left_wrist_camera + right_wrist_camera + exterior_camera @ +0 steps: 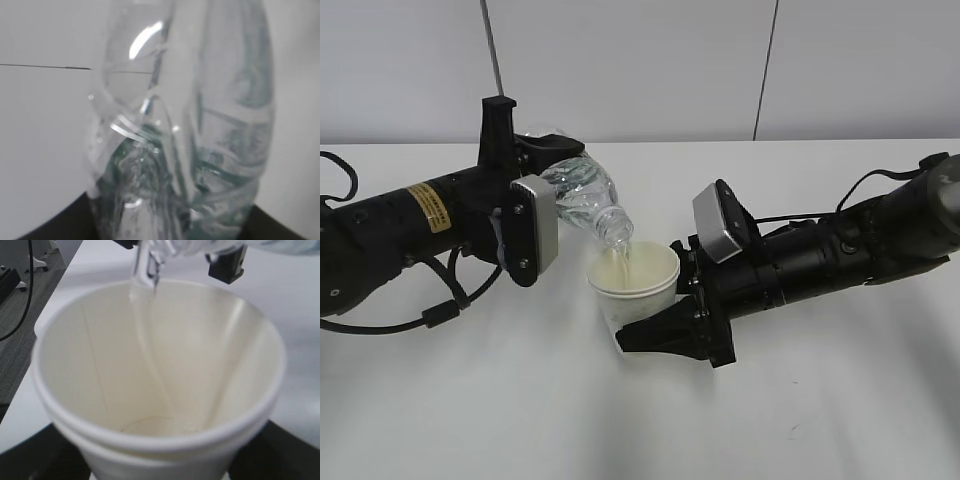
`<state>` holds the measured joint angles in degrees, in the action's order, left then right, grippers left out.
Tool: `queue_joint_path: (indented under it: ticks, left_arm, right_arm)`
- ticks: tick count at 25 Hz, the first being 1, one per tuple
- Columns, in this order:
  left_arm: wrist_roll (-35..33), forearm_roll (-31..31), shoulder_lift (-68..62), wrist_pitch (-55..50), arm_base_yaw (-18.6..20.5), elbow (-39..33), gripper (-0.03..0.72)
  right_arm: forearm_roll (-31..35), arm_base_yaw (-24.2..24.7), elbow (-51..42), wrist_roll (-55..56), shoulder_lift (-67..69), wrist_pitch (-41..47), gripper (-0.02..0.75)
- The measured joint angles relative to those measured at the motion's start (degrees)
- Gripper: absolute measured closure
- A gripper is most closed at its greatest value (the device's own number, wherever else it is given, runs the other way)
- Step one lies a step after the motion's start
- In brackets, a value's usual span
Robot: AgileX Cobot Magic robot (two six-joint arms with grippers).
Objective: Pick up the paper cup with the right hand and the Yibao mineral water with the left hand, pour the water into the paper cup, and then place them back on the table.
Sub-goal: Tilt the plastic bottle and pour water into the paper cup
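Now pouring: bottle (582, 192) tipped mouth-down over the cup (635, 283), thin stream of water (150, 345) running down the cup's inner wall. Cup upright, lifted off the table (520, 400), clamped between the fingers of the right claw (665, 325), sitting just ahead of that claw and out past its wrist camera (720, 222). Bottle clamped in the left claw (535, 150), neck jutting forward and down beyond the fingertips, rim nearly touching the cup's back-left edge. Seen from the left wrist, only the blurred, ribbed bottle body (190, 130) filling the gap between the fingers. Both arms level above the white tabletop, claws facing each other.
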<state>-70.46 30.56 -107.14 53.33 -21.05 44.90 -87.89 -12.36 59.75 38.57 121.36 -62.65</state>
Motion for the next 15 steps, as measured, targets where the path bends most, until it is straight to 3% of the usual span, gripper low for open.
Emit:
queue_joint_path:
  ticks: [15]
  left_arm:
    - [-4.4, 0.0, 0.0, 0.3, 0.0, 0.0, 0.369]
  right_arm:
    - [-3.0, 0.0, 0.0, 0.5, 0.0, 0.1, 0.200]
